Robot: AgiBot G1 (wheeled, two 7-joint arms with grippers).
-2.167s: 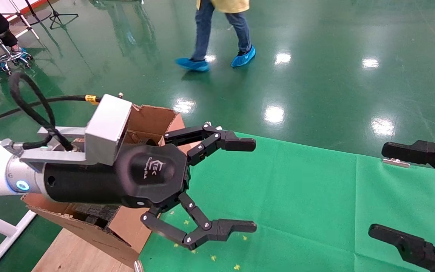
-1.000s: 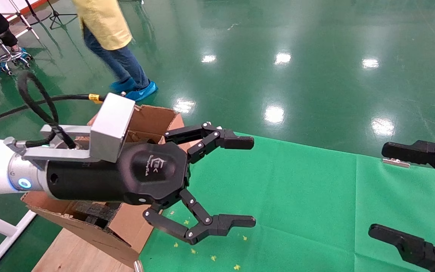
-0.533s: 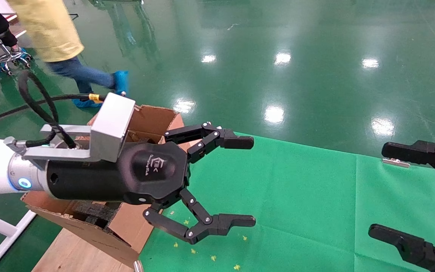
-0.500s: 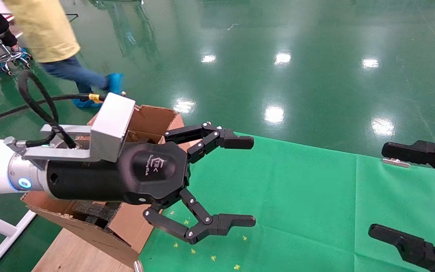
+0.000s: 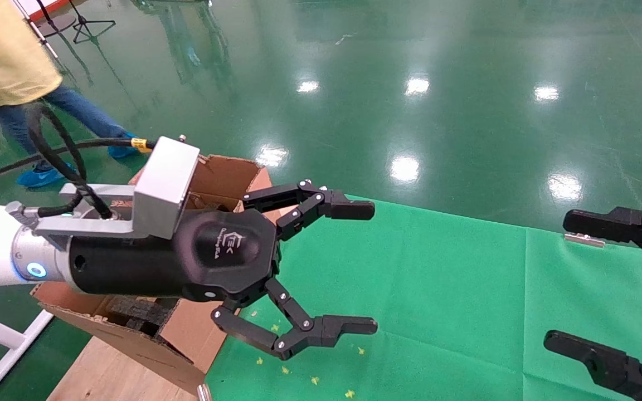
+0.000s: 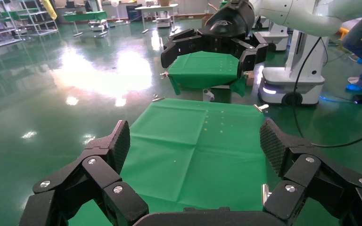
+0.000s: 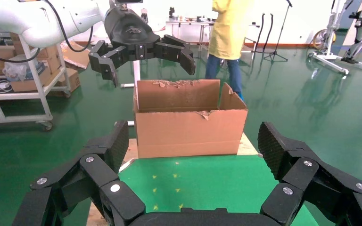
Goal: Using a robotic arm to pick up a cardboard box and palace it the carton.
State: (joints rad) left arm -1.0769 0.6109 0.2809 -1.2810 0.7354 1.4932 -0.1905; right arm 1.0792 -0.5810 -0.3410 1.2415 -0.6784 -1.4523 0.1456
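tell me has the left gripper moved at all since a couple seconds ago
Barely. The left gripper, open and empty, has edged slightly toward the carton and sits a touch lower against it in the head view.

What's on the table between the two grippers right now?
Only bare green cloth with a few yellow flecks lies between the left gripper and right gripper; no cardboard box appears, per head view.

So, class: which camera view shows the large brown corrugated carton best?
The right wrist view: the large brown corrugated carton stands whole, torn flaps up. The head view has it mostly hidden behind the left claw. The left wrist view misses it.
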